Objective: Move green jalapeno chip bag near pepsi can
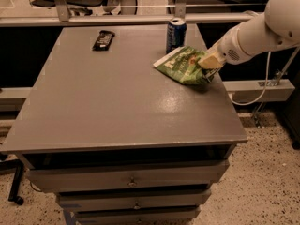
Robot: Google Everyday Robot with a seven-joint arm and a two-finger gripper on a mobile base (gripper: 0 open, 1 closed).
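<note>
The green jalapeno chip bag [183, 64] is held slightly above the grey table [117, 97] at its right side, its white end seam pointing left. My gripper [209, 63] is shut on the bag's right edge, with the white arm reaching in from the upper right. The pepsi can [176, 34] stands upright at the table's far edge, just behind and left of the bag, a small gap apart.
A small black bar wrapper [103, 39] lies at the far left of the table. Drawers [131, 179] sit under the tabletop. A metal rail [117, 18] runs behind the table. A white cable [262, 86] hangs at the right.
</note>
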